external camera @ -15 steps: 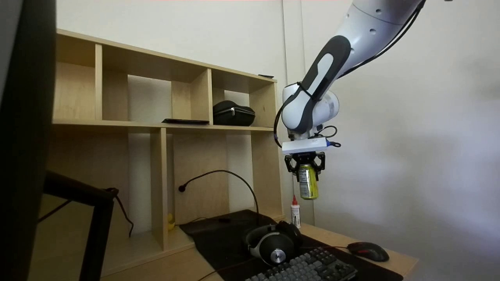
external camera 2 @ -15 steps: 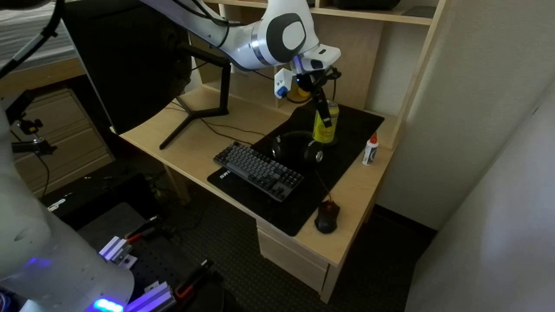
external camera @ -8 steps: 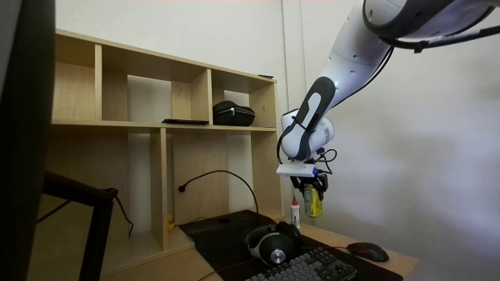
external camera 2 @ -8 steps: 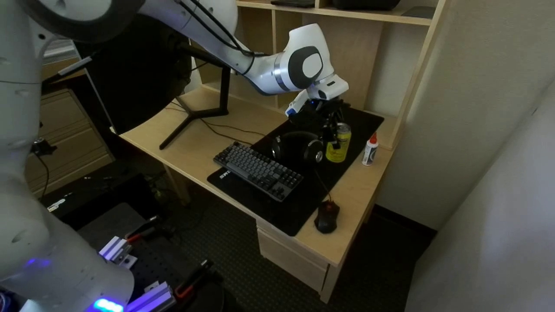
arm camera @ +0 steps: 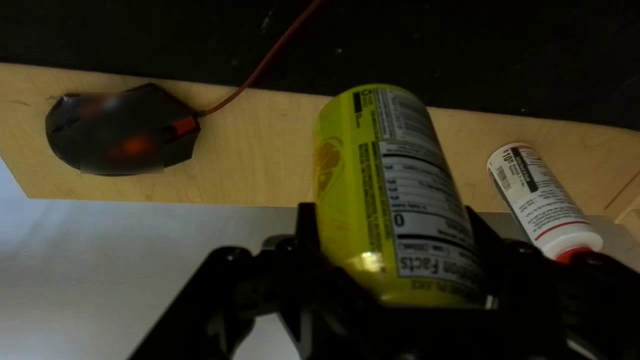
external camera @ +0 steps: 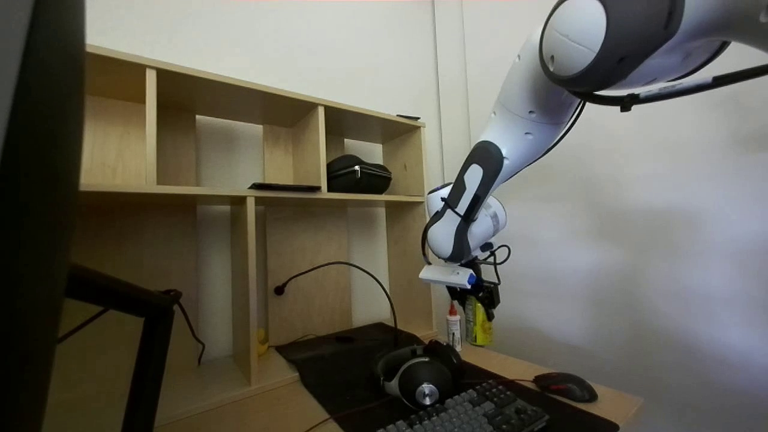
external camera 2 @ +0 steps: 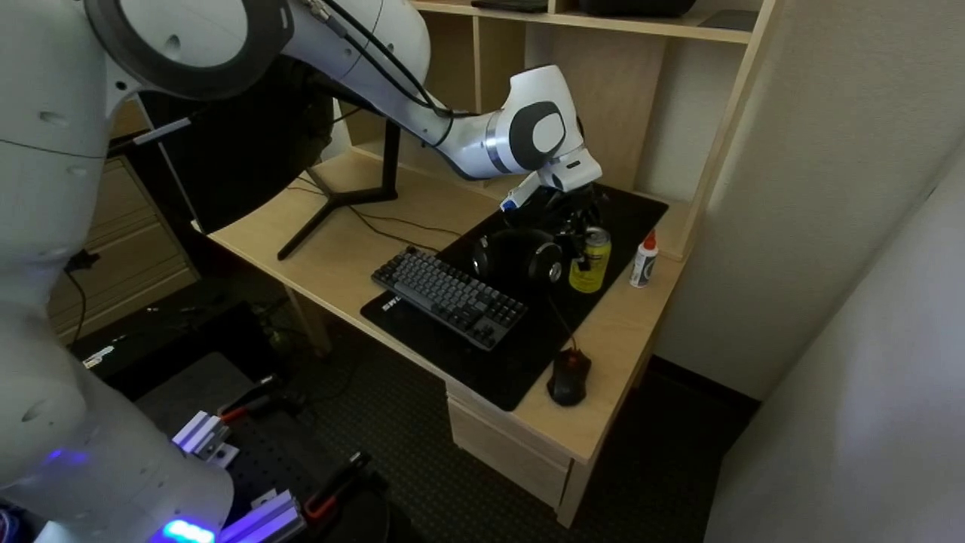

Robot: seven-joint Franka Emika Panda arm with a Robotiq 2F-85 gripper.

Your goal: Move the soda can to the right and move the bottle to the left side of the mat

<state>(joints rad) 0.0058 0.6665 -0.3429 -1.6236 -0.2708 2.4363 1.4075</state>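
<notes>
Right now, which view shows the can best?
Wrist view: the can is largest, its printed panel partly readable; jaws hide its upper end. Both exterior views show it smaller, partly behind jaws; in an exterior view its silvery top shows.

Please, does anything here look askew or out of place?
Slightly: the dark grey rectangular keyboard crosses one edge of the large flat black mat, and the rounded black mouse lies on the wooden desktop, though such a mat usually carries both.
</notes>
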